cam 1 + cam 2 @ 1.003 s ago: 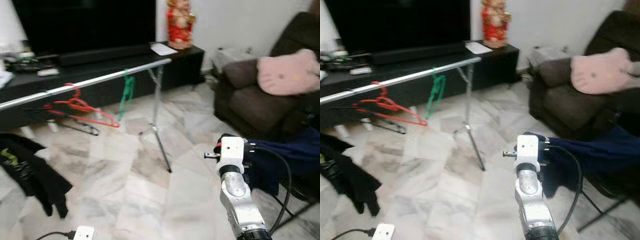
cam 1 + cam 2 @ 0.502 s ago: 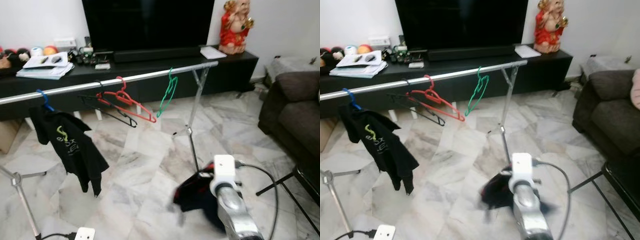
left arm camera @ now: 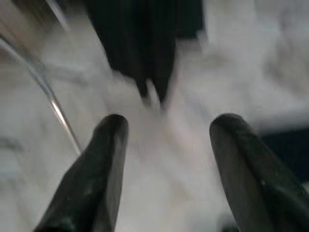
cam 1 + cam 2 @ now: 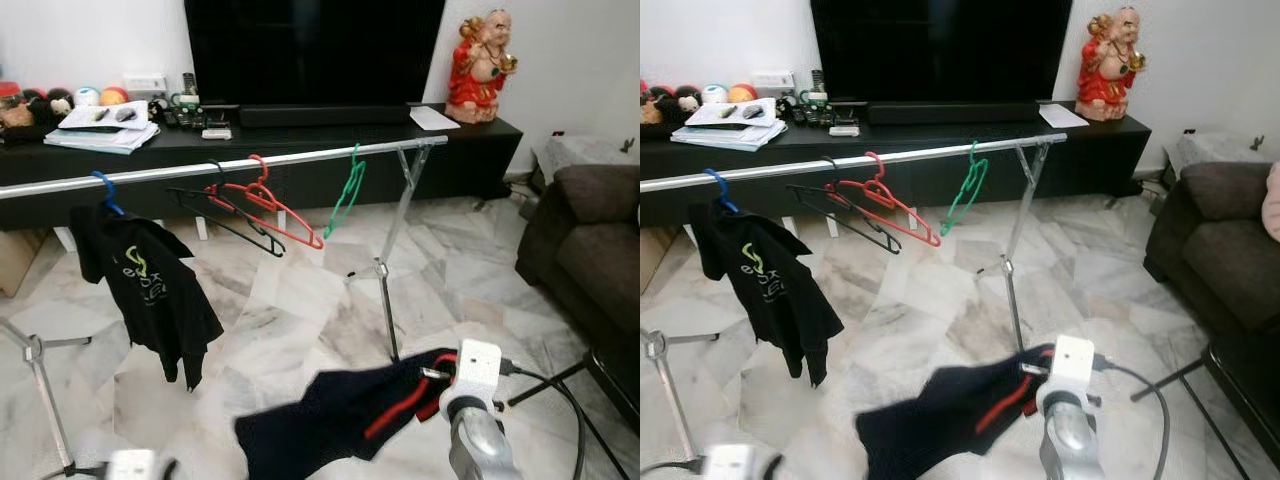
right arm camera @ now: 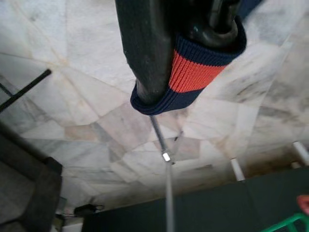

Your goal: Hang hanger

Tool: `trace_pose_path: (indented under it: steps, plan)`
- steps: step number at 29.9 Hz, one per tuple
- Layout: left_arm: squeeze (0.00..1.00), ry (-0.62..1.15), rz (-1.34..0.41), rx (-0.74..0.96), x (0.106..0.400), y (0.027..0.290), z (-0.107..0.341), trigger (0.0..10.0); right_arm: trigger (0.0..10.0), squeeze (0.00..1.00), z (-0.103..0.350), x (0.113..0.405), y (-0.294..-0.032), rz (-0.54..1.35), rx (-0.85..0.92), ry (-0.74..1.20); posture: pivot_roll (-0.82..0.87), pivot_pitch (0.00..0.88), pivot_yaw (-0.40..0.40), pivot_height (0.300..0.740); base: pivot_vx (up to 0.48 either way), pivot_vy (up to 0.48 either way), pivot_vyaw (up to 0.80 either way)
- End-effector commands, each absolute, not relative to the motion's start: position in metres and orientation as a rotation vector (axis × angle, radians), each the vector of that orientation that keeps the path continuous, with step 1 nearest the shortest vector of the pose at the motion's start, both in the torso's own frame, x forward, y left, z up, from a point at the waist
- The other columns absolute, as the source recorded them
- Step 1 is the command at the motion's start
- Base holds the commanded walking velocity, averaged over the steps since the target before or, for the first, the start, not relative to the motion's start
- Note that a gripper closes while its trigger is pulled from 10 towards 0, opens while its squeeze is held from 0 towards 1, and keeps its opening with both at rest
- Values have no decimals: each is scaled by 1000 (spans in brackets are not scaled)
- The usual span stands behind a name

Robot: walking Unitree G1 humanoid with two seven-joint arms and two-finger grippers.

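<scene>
Right gripper (image 5: 188,53) is clamped on a navy shirt (image 4: 340,415) below the rail (image 4: 230,165); left gripper (image 3: 166,145) fingers are spread.

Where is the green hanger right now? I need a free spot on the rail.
The green hanger hangs near the rail's right end, right of the red hanger.

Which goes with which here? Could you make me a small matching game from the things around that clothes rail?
Things:
1. green plastic hanger
2. black T-shirt with green print
3. dark navy garment with red trim
4. red figurine

Places:
A. on the black TV bench
B. hanging bare near the rail's right end
C. held at the right gripper
D. hanging on a blue hanger

Pairs: 1-B, 2-D, 3-C, 4-A
</scene>
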State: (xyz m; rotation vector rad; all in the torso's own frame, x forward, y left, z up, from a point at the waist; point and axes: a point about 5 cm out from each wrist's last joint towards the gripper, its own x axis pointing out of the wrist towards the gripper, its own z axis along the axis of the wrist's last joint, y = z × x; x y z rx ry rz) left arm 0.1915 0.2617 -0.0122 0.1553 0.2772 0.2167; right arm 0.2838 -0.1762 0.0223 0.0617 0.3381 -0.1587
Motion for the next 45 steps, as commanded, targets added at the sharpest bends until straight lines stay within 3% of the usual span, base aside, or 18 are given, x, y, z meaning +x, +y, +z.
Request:
trace_pose_path:
  steps: [1,16,29,39,45]
  plan:
    - [0,203,191,140,205,258,3,10000,10000,0,34,289,-175,-150,72,269,134,0,-32,740,0,0,0]
    - [0,11,95,157,221,240,53,10000,10000,0,39,290,-173,-120,71,235,163,0,-40,740,0,0,0]
    - [0,17,49,139,223,227,66,10000,10000,0,46,289,-174,-88,70,183,162,0,-47,740,0,0,0]
    - [0,68,81,148,225,244,60,10000,10000,0,51,292,-176,-96,69,158,146,0,-37,740,0,0,0]
    - [0,48,81,127,227,240,67,10000,10000,0,50,296,-174,-88,71,161,140,0,-27,740,0,0,0]
